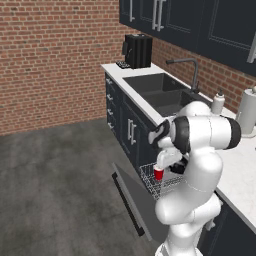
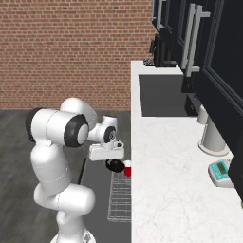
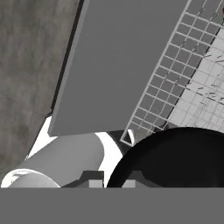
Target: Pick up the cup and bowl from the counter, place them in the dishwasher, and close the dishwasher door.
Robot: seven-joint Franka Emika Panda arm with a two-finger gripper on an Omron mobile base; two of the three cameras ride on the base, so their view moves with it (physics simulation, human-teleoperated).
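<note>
I have the dishwasher door (image 1: pixel 135 200) lying flat open so the rack (image 2: pixel 121 199) is reachable beside the counter (image 2: pixel 166 180). My tool (image 3: pixel 113 177) is pinched on the black bowl (image 3: pixel 175 157), held over the rack to set it down, just beside the red cup (image 1: pixel 158 173)

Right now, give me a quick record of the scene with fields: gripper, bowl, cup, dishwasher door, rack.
gripper: shut on the bowl, over the rack
bowl: black, held at its rim above the rack
cup: red, standing upright in the rack
dishwasher door: open, folded down flat
rack: white wire, pulled out over the door
counter: white stone, beside the rack
</note>
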